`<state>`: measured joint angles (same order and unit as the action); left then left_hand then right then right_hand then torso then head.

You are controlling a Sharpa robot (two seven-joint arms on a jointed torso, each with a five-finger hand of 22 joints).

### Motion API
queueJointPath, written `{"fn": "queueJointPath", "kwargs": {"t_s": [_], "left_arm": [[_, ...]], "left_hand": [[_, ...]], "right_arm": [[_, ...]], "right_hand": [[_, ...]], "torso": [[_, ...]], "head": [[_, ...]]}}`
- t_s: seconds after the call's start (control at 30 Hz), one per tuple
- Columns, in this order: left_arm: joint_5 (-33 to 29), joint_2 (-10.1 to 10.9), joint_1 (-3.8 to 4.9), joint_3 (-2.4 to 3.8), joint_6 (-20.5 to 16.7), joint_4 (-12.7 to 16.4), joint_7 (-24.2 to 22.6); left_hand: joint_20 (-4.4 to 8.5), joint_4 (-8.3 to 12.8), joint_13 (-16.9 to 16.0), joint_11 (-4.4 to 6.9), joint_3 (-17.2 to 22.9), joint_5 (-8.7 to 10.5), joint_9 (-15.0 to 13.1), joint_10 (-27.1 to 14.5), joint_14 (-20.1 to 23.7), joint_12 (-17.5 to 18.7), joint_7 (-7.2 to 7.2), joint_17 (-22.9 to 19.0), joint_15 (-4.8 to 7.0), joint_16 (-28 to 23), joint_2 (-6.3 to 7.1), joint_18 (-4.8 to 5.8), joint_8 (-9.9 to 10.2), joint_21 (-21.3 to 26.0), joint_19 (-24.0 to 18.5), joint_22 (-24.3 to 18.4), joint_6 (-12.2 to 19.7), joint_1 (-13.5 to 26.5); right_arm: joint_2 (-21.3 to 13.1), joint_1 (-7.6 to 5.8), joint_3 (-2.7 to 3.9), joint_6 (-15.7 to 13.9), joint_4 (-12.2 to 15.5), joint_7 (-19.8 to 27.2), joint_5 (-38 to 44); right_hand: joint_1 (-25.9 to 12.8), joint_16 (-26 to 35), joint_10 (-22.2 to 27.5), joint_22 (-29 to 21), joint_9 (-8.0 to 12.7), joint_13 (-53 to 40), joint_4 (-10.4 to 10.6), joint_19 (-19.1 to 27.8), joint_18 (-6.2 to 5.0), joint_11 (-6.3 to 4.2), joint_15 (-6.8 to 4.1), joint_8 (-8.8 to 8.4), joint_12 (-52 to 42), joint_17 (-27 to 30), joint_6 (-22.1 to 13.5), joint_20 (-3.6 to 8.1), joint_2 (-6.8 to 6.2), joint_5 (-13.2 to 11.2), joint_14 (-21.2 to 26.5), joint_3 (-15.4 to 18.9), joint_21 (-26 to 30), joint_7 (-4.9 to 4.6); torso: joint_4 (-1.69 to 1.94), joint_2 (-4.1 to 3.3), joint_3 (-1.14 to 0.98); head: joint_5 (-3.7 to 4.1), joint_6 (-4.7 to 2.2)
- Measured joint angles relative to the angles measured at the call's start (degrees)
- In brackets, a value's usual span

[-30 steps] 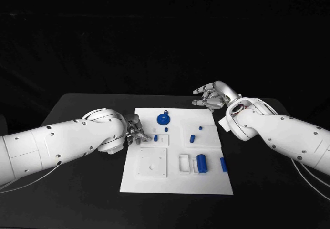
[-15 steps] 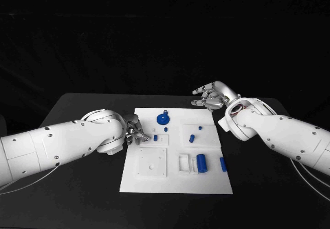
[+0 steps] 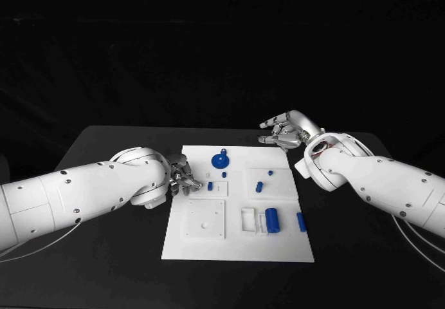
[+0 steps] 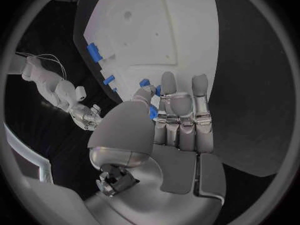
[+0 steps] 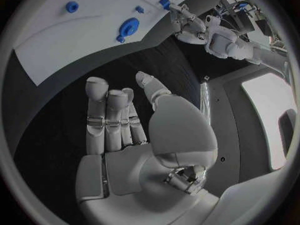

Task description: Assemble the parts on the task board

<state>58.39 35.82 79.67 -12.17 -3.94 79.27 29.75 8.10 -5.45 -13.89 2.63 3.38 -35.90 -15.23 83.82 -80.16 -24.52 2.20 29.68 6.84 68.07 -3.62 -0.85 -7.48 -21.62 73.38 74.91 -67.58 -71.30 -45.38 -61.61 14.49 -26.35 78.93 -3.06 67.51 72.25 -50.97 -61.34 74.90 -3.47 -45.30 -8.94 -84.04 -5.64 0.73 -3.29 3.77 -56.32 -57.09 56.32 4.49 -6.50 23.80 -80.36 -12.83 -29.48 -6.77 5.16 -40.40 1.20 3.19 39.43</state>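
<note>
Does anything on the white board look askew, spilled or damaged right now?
Nothing stands out. The white task board lies flat and square on the black table, the small blue parts sit on it, and the left hand and right hand hold nothing.

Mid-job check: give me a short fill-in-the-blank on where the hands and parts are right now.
1. The left hand is at the board's ____ edge.
2. The right hand holds ____, over the black table past the board's far right corner.
3. The round part near the board's far edge is coloured ____.
4. The large cylinder lies ____ on the board, near its right side.

Missing words: left; nothing; blue; flat
</note>
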Motion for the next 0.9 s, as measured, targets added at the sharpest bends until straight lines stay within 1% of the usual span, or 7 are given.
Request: {"fn": "queueJointPath", "kwargs": {"t_s": [0.33,0.43,0.53,0.7,0.73,0.77,0.9], "left_arm": [[-0.4,0.3,0.0,0.04,0.0,0.2,-0.1],[-0.5,0.5,-0.02,0.09,0.0,0.4,-0.2],[-0.5,0.7,-0.03,0.13,-0.1,0.6,-0.2],[-0.6,1.4,-0.1,0.29,-0.1,1.0,-0.4],[-0.6,1.5,-0.13,0.35,-0.1,1.1,-0.4],[-0.7,1.6,-0.16,0.42,-0.1,1.1,-0.4],[-1.0,2.0,-0.29,0.88,-0.1,1.4,-0.4]], "left_hand": [[0.11,0.0,0.0,-0.09,0.0,-3.23,0.2,-0.1,0.1,0.0,0.02,0.2,0.04,0.0,0.14,0.0,0.0,-1.4,-0.7,0.0,0.0,1.1],[0.1,0.0,0.0,-0.09,0.1,-3.32,1.2,-0.1,0.1,0.0,0.08,0.3,0.12,0.0,0.09,0.0,0.0,-1.8,-0.9,0.0,-0.4,1.2],[0.09,0.0,0.0,-0.09,0.1,-3.55,3.2,-0.1,0.1,0.0,0.01,0.3,0.12,0.0,-0.25,0.0,0.0,-2.2,-1.0,0.0,-0.7,1.5],[0.09,0.4,0.0,-0.09,-0.2,-3.56,3.3,-0.1,0.2,0.0,-0.16,0.3,0.11,0.0,-0.58,-0.01,0.8,-2.7,-1.3,0.0,-1.3,1.8],[0.09,0.5,0.0,-0.09,-0.1,-3.56,3.3,-0.1,0.2,0.0,-0.16,0.3,0.11,0.0,-0.35,0.0,0.7,-2.9,-1.3,0.0,-1.3,2.0],[0.09,1.1,0.1,-0.09,0.2,-3.56,3.3,-0.1,0.2,0.0,-0.16,0.3,0.11,0.0,-0.56,-0.01,0.7,-3.1,-1.3,0.0,-1.3,2.3],[-0.1,1.9,0.1,-0.09,0.7,-3.5,3.4,-0.1,0.2,0.0,0.01,0.3,0.09,0.0,-0.4,0.0,0.9,-3.1,-1.5,0.0,-1.5,2.5]], "right_arm": [[0.0,0.02,0.0,0.0,0.0,0.0,0.0],[0.0,0.03,0.0,0.0,0.0,0.0,0.0],[0.0,0.03,0.0,0.0,0.0,0.0,0.0],[0.0,0.04,0.0,0.1,0.0,0.0,0.0],[0.0,0.04,0.0,0.1,0.0,0.0,0.0],[0.0,0.04,0.0,0.1,0.0,0.0,0.0],[0.0,0.06,0.0,0.1,-0.1,0.0,0.0]], "right_hand": [[0.0,0.0,0.0,0.0,0.0,0.0,0.0,0.0,0.0,0.0,0.0,0.0,0.0,0.0,0.0,0.0,0.0,0.0,0.0,0.0,0.0,0.0],[0.0,0.0,0.0,0.0,0.0,0.0,0.0,0.0,0.0,0.0,0.0,0.0,0.0,0.0,0.0,0.0,0.0,0.0,0.0,0.0,0.0,0.0],[0.0,0.0,0.0,0.0,0.0,0.0,0.0,0.0,0.0,0.0,0.0,0.0,0.0,0.0,0.0,0.0,0.0,0.0,0.0,0.0,0.0,0.0],[0.0,0.0,0.0,0.0,0.0,0.0,0.0,0.0,0.0,0.0,0.0,0.0,0.0,0.0,0.0,0.0,0.0,0.0,0.0,0.0,0.0,0.0],[0.0,0.0,0.0,0.0,0.0,0.0,0.0,0.0,0.0,0.0,0.0,0.0,0.0,0.0,0.0,0.0,0.0,0.0,0.0,0.0,0.0,0.01],[0.0,0.0,0.0,0.0,0.0,0.0,0.0,0.0,0.01,0.0,0.0,0.0,0.0,0.0,0.0,0.0,0.0,0.0,0.0,0.0,0.0,0.0],[0.0,0.0,0.0,0.0,0.0,0.0,0.0,0.0,0.0,0.0,0.0,0.0,0.0,0.0,0.0,0.0,0.0,0.0,0.0,0.0,0.0,0.0]], "torso": [[0.0,0.0,0.01],[0.0,0.0,0.01],[0.0,0.01,0.01],[0.0,0.04,0.01],[0.0,0.04,0.01],[0.0,0.04,0.01],[0.0,0.04,0.01]], "head": [[0.01,-0.08],[0.02,-0.09],[0.03,-0.14],[0.03,-0.22],[0.03,-0.24],[0.03,-0.25],[-0.01,-0.38]]}}
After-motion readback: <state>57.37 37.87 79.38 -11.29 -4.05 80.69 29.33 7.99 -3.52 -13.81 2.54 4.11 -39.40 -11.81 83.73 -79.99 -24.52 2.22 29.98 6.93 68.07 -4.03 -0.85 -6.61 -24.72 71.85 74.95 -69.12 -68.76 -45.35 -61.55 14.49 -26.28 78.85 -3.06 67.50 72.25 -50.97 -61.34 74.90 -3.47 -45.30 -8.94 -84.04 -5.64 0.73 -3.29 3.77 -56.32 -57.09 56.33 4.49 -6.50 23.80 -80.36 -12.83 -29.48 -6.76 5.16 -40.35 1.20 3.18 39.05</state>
